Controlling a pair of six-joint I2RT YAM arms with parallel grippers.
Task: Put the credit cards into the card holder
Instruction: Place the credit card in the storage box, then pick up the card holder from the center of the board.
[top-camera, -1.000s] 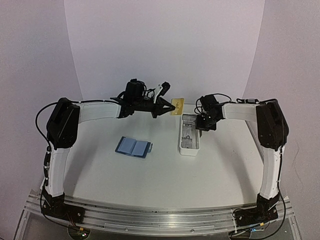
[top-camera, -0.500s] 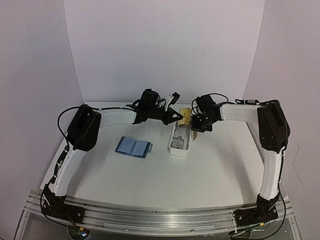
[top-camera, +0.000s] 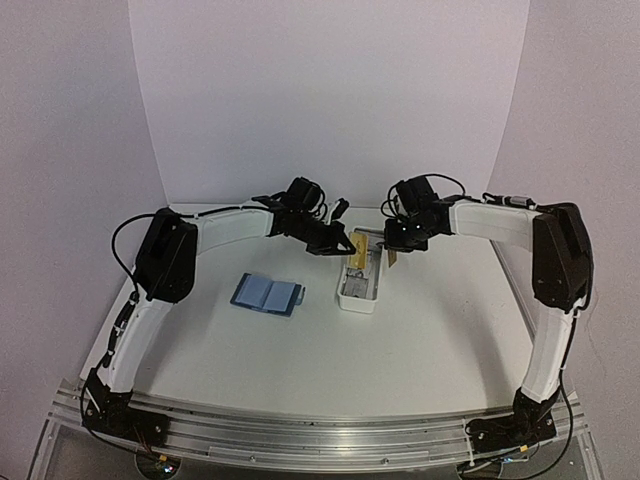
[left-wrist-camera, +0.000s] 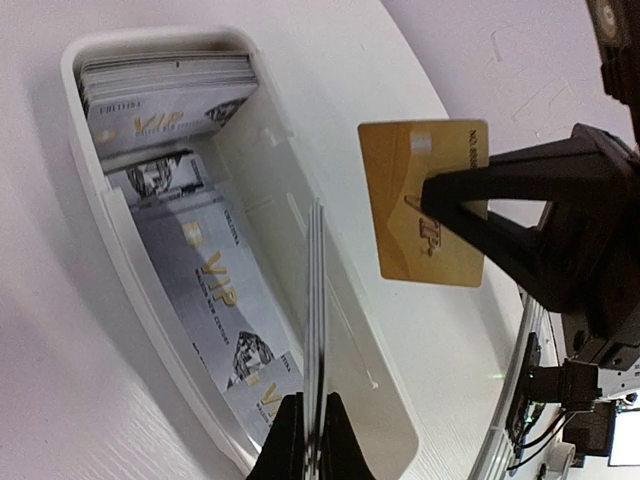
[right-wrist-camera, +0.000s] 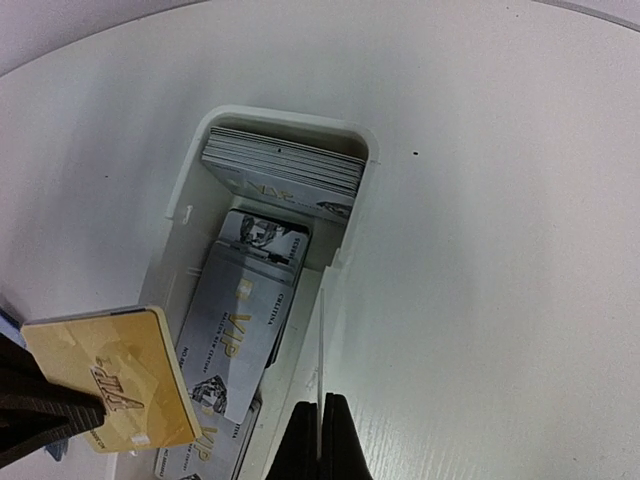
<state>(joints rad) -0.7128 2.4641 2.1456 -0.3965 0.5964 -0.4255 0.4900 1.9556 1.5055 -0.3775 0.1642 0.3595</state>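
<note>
A stack of credit cards and a single gold card hang at a long white tray (top-camera: 360, 285), one in each gripper. My left gripper (left-wrist-camera: 310, 445) is shut on a few stacked cards (left-wrist-camera: 316, 320), seen edge-on there and as a gold stack (right-wrist-camera: 110, 375) in the right wrist view. My right gripper (right-wrist-camera: 320, 440) is shut on a thin gold card (left-wrist-camera: 425, 215), just to the tray's right. More grey cards (left-wrist-camera: 200, 280) lie inside the tray. The blue card holder (top-camera: 268, 294) lies open and flat, left of the tray, apart from both grippers (top-camera: 345, 243) (top-camera: 395, 247).
A second pile of cards (right-wrist-camera: 285, 162) stands against the far end of the tray (right-wrist-camera: 290, 118). White backdrop walls close the table at the back and sides. A metal rail (top-camera: 320, 435) with the arm bases runs along the near edge.
My left gripper has swung right and down to the tray with its cards. The tray has shifted left and tilted. My right gripper has moved slightly left, with its gold card now showing.
</note>
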